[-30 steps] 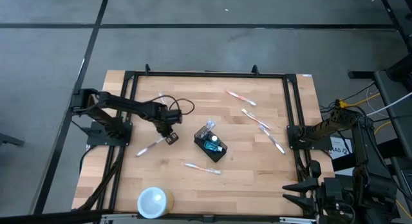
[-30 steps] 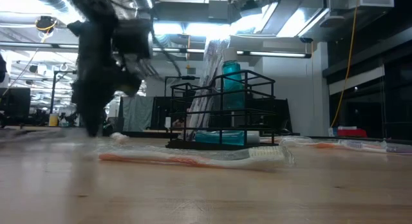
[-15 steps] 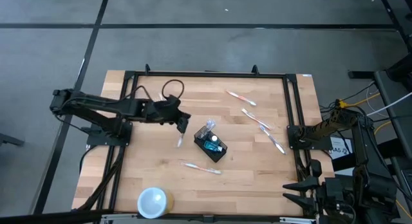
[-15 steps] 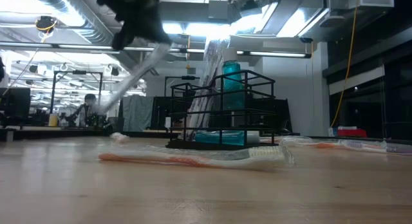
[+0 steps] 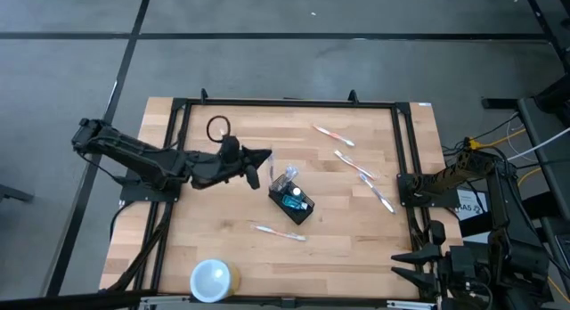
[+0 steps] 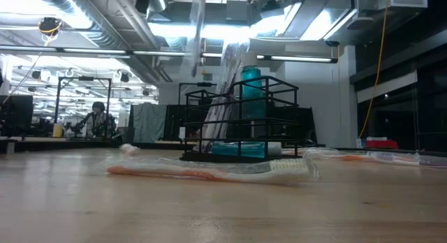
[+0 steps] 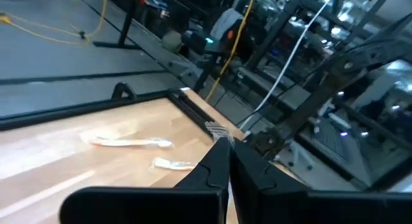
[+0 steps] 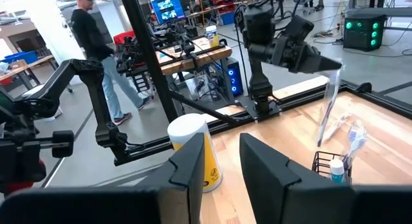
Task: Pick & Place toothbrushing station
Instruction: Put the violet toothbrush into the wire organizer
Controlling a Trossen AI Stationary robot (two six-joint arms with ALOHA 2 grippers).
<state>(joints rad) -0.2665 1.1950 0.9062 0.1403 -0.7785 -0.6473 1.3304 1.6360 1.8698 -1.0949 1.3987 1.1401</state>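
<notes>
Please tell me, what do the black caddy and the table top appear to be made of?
The black caddy looks like thin metal wire with a dark matte coating: the low view shows an open frame of slim straight rods. The table top appears to be light wood, with parallel plank strips and visible grain; its surface finish is unclear.

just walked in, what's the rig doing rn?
The left gripper has its jaws shut on a wrapped toothbrush, holding it upright in the air beside the black caddy, not yet in it. More toothbrushes lie loose on the table. The right arm is parked at the table's right edge.
</notes>
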